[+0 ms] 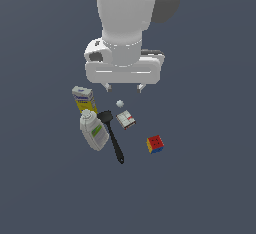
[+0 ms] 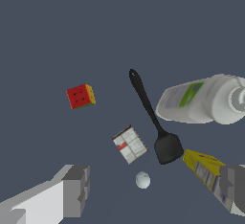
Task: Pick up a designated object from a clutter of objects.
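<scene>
The designated object, a tiny pale grey-white ball (image 1: 120,103) (image 2: 142,180), lies on the dark floor among the clutter of objects. My gripper (image 1: 123,87) (image 2: 153,192) hangs open above it, apart from it, with one finger on each side. Nothing is between the fingers (image 2: 76,189). The ball sits just beyond the white-and-red box (image 1: 126,120) (image 2: 129,144).
A yellow-white carton (image 1: 83,99) (image 2: 206,173) and a white bottle (image 1: 93,130) (image 2: 203,101) lie on the exterior view's left. A black spatula (image 1: 112,135) (image 2: 153,120) lies beside them. A multicoloured cube (image 1: 155,144) (image 2: 80,96) stands apart on the right.
</scene>
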{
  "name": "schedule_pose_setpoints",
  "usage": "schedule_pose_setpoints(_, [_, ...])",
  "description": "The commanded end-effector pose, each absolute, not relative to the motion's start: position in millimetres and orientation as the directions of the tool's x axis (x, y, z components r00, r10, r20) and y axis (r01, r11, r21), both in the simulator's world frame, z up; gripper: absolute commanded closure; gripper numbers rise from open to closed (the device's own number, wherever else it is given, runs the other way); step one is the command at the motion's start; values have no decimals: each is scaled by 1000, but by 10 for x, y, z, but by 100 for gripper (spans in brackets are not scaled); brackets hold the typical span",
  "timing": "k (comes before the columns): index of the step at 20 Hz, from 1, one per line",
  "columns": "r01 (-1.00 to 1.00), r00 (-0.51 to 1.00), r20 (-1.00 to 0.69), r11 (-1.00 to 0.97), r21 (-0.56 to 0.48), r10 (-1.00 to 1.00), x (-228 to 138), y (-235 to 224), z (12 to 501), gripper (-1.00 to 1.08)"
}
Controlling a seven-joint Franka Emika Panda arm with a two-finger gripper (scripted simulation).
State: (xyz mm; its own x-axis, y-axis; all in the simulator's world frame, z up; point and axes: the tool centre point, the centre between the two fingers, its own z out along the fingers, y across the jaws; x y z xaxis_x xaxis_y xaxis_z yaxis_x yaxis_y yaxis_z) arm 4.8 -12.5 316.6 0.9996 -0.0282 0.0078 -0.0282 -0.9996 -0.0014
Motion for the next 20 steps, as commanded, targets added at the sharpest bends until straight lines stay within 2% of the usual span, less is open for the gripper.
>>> schedule_pose_setpoints(1, [-28, 1000, 8, -1000, -1, -28, 48, -125, 3166, -92])
schedule_pose_setpoints(20, [-105, 994, 26, -994, -11, -106, 41, -315, 3103, -92])
